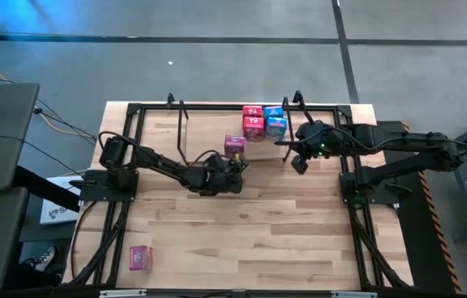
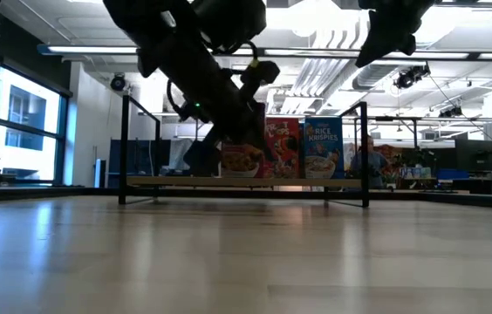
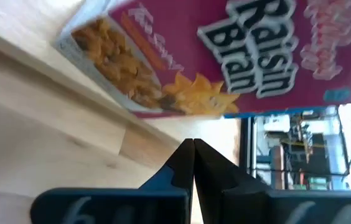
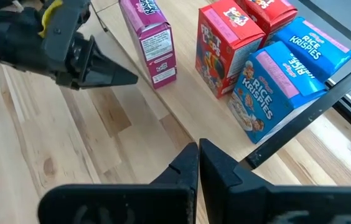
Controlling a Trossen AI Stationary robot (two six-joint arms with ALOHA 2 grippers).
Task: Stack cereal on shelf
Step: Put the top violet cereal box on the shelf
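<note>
A pink Raisin Bran box point(image 1: 234, 146) point(image 3: 225, 56) point(image 4: 150, 43) stands upright on the shelf's light board point(image 2: 167, 181), inside the black wire frame point(image 1: 180, 124). Beside it, toward the far edge, two red boxes point(image 1: 253, 120) point(image 4: 222, 46) and two blue Rice Krispies boxes point(image 1: 276, 121) point(image 4: 275, 93) stand on the same board. Another pink box point(image 1: 140, 258) lies on the table near its near left corner. My left gripper point(image 1: 240, 164) point(image 3: 193, 144) point(image 4: 132, 79) is shut, its tips just short of the Raisin Bran box. My right gripper point(image 1: 300, 165) point(image 4: 198, 146) is shut, hovering at the shelf's right end.
The shelf's black wire posts point(image 2: 124, 148) point(image 2: 365, 153) and rails stand along the table's far edge. The tabletop's black rails point(image 1: 358, 207) run down both sides. Bare wood point(image 1: 250, 232) stretches from the grippers to the near edge. A person point(image 2: 370, 161) shows in the room behind.
</note>
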